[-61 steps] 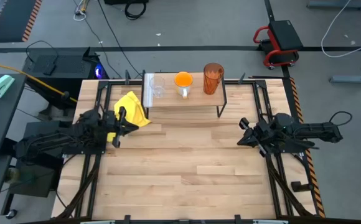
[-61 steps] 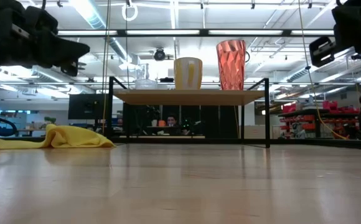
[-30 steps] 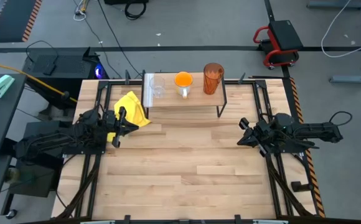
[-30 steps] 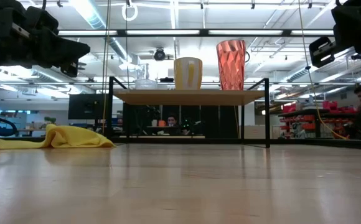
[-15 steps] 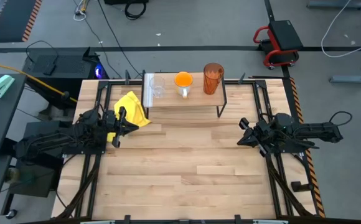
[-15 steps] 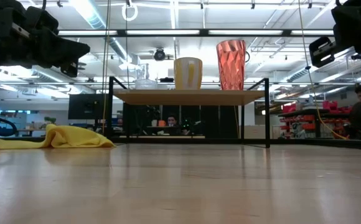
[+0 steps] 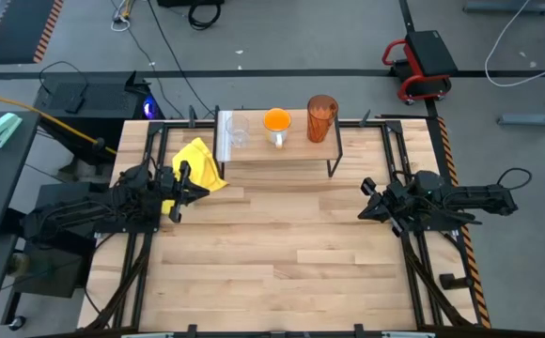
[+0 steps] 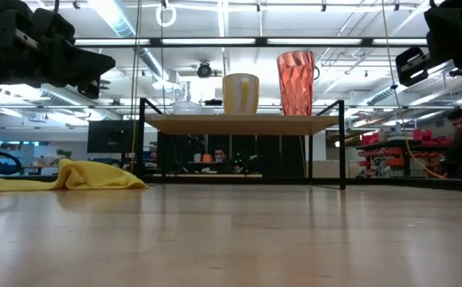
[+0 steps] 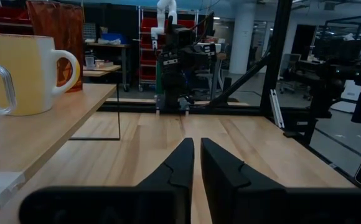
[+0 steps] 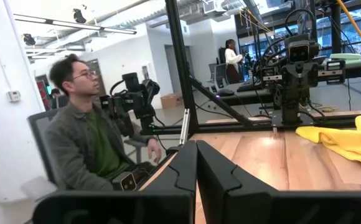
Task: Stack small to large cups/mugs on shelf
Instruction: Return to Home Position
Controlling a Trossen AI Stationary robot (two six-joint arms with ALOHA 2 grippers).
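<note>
On the shelf (image 7: 291,156), a light-wood board on black legs by the table's far edge, stand a small clear glass cup (image 7: 238,133), a pale yellow mug with a white handle (image 7: 276,125) and a tall amber tumbler (image 7: 321,118), in a row from left to right. In the low view the glass cup (image 8: 185,99), mug (image 8: 240,94) and tumbler (image 8: 295,83) rise in height. My left gripper (image 7: 191,182) is shut at the table's left side; my right gripper (image 7: 367,203) is shut at the right side. Both touch nothing.
A yellow cloth (image 7: 197,163) lies crumpled on the table beside the shelf's left end, just beyond my left gripper. The wooden tabletop (image 7: 282,253) stretches bare between the arms and toward the near edge. A seated person (image 10: 87,149) shows beyond the table in the right wrist view.
</note>
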